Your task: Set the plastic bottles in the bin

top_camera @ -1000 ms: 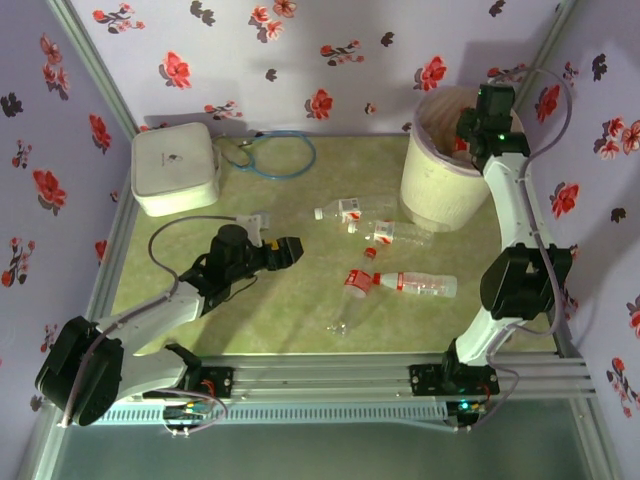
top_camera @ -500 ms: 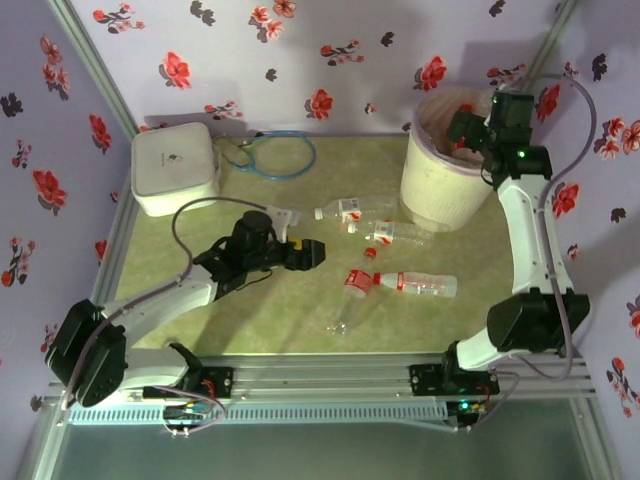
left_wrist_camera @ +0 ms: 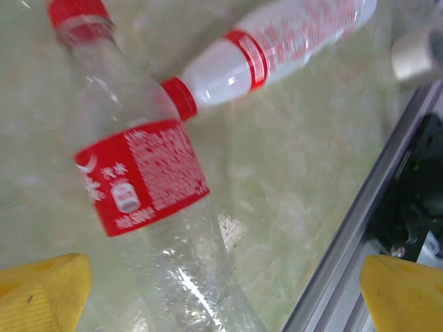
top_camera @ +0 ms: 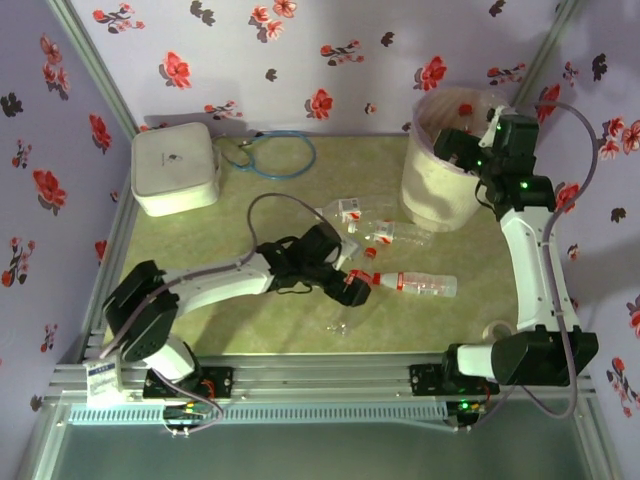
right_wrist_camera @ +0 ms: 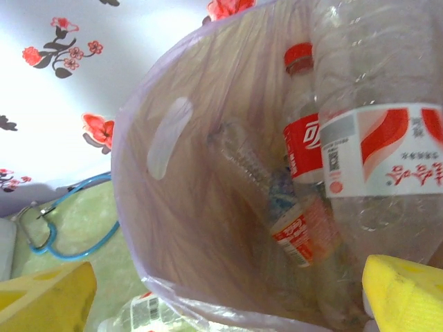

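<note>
Several clear plastic bottles lie on the green table: one (top_camera: 345,210) and another (top_camera: 392,232) in front of the bin, a longer one (top_camera: 420,285) at the right. My left gripper (top_camera: 350,287) hangs open over a red-labelled bottle (left_wrist_camera: 138,176), which lies between its yellow fingertips (left_wrist_camera: 41,294); the longer bottle (left_wrist_camera: 277,41) lies just beyond. My right gripper (top_camera: 455,145) stands open above the cream-white bin (top_camera: 430,195). Inside the lined bin (right_wrist_camera: 138,207) lie several bottles, the nearest a large one with a red-white label (right_wrist_camera: 381,152).
A flat white box (top_camera: 175,168) sits at the back left, with a blue cable loop (top_camera: 280,160) beside it. The metal frame rail (top_camera: 330,375) runs along the near edge, close to the left gripper (left_wrist_camera: 225,297). Floral walls enclose the table.
My left arm has swung right across the table to the red-labelled bottle and opened wider. My right gripper has opened over the bin, letting its bottle go.
</note>
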Controlling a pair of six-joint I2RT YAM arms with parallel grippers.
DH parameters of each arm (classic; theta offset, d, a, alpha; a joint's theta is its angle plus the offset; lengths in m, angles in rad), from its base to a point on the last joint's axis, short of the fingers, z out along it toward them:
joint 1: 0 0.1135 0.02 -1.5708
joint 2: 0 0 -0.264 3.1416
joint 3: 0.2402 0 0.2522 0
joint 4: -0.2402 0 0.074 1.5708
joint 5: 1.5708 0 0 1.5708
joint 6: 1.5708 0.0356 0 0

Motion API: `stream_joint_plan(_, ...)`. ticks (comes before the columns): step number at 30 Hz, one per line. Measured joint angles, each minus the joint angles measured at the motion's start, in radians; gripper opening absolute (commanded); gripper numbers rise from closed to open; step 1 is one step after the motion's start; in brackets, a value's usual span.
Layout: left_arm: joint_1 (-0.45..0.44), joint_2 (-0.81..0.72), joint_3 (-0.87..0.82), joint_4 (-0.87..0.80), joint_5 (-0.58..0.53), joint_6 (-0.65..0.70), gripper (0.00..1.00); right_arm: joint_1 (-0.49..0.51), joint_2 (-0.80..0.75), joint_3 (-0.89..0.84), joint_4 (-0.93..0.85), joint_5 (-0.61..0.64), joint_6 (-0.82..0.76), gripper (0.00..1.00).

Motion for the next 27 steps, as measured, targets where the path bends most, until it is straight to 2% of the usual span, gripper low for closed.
stream_joint_plan(6, -0.026, 0.144, 0.071, -0.08, 0.0, 0.019, 0.98, 0.0, -0.026, -0.057, 0.035, -0.034, 0.023, 0.99)
stream_joint_plan(13, -0.042, 0.201, 0.087, -0.167, 0.017, 0.022, 0.94, 0.0, -0.024, -0.057, 0.04, -0.045, 0.033, 0.99)
stream_joint_plan(18, -0.052, 0.235, 0.101, -0.212, 0.024, 0.021, 0.78, 0.0, -0.024, -0.057, 0.041, -0.048, 0.034, 0.99)
stream_joint_plan(24, -0.043, 0.238, 0.102, -0.249, 0.022, 0.019, 0.55, 0.0, -0.024, -0.058, 0.042, -0.055, 0.033, 0.99)
stream_joint_plan(27, -0.029, 0.224, 0.096, -0.256, 0.016, 0.02, 0.53, -0.001, -0.027, -0.069, 0.063, -0.072, 0.033, 0.99)
